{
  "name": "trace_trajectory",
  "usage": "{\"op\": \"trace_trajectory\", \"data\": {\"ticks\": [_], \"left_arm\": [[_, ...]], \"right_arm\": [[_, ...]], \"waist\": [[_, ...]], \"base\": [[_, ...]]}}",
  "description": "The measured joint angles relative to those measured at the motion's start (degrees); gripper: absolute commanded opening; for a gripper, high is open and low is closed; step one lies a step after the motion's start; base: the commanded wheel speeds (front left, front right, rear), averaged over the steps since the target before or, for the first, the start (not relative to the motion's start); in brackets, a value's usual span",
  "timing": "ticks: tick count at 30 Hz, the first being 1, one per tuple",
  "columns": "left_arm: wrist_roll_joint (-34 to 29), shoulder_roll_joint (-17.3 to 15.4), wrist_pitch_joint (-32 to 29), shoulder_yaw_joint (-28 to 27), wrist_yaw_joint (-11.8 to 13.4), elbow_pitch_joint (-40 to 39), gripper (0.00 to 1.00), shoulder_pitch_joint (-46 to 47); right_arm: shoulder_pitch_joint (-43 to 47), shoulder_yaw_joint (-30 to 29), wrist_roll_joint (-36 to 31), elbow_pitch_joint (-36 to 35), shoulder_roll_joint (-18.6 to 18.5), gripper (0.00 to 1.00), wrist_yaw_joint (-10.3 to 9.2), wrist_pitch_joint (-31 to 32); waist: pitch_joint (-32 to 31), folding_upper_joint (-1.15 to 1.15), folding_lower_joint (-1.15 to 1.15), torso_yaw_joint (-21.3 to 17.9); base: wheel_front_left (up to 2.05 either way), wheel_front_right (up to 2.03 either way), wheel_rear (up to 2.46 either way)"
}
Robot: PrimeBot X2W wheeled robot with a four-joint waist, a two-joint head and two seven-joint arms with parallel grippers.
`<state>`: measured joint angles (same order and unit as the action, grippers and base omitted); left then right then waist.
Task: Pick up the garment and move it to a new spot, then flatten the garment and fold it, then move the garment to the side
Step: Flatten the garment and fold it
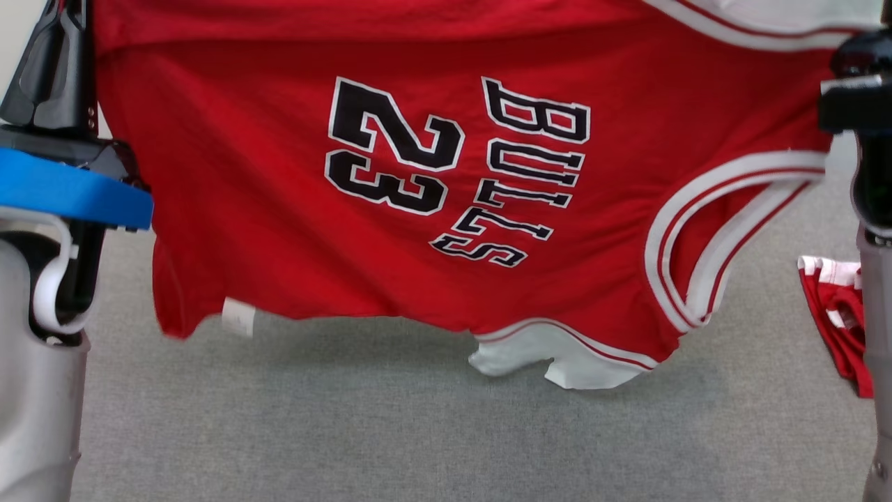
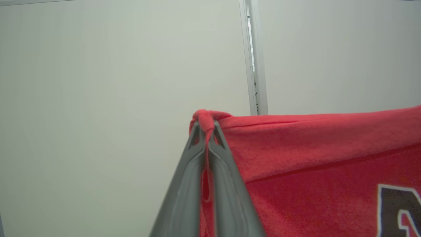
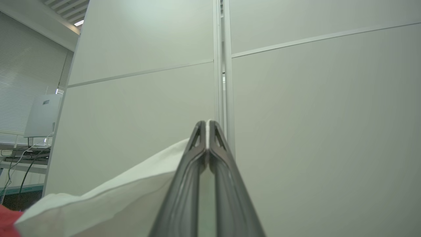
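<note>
My left claw (image 2: 206,129) pinches a corner of the red shirt (image 1: 279,209). My right claw (image 3: 207,128) pinches its white edge. The shirt hangs spread between them in the air.

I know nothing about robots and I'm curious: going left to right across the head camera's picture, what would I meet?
Blue band → red jersey, with number 23, then word BULLS, then white-striped armhole → red-and-white cloth on the grey surface.
</note>
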<state>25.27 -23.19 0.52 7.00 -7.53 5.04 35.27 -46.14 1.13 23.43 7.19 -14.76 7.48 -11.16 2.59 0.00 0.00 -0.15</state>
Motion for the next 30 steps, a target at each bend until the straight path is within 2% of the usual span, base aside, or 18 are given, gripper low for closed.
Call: {"op": "trace_trajectory", "data": {"ticks": [5, 11, 14, 18, 23, 27, 30], "left_arm": [[0.3, 1.3, 1.3, 0.9, 0.2, 5.1, 0.00, 4.9], [-2.7, 3.1, 8.4, 1.8, 0.5, 15.2, 0.00, 16.5], [-4.2, 3.3, 12.1, 2.4, 0.4, 19.6, 0.00, 22.6], [-5.0, 3.8, 14.3, 2.4, 0.4, 23.1, 0.00, 28.0], [-4.7, 5.0, 14.5, 0.4, 0.1, 23.7, 0.00, 25.7], [-2.9, 6.5, 14.5, -1.9, 0.1, 23.9, 0.00, 15.3], [-1.0, 7.1, 14.5, -1.5, 0.1, 23.3, 0.00, 6.5]], "right_arm": [[-9.2, 1.4, -4.5, 9.2, -0.1, 0.00, 0.01, -0.4], [-23.6, -3.3, -11.5, 19.3, 1.7, 0.00, 0.01, -2.7], [-29.3, -4.6, -15.6, 21.8, 2.4, 0.00, 0.01, -3.4], [-33.1, -6.9, -17.3, 22.5, 3.2, 0.00, 0.01, -3.8], [-29.3, -8.5, -15.8, 19.3, 4.3, 0.00, 0.01, -3.9], [-17.5, -7.0, -10.7, 15.1, 4.8, 0.00, 0.03, -3.9], [-5.8, -5.7, -6.4, 11.2, 5.3, 0.00, 0.03, -3.9]], "waist": [[4.4, 0.00, 0.00, -0.6], [10.2, 0.00, 0.01, -0.5], [12.6, 0.00, 0.01, -0.5], [14.9, 0.00, 0.01, -0.5], [16.4, 0.00, 0.01, -1.1], [16.5, 0.00, 0.01, -1.7], [16.3, 0.00, 0.01, -2.4]], "base": [[0.00, 0.00, 0.00], [0.00, 0.00, 0.00], [0.00, 0.00, 0.00], [0.00, 0.00, 0.00], [0.00, 0.00, 0.00], [0.00, 0.00, 0.00], [0.00, 0.00, 0.00]]}}
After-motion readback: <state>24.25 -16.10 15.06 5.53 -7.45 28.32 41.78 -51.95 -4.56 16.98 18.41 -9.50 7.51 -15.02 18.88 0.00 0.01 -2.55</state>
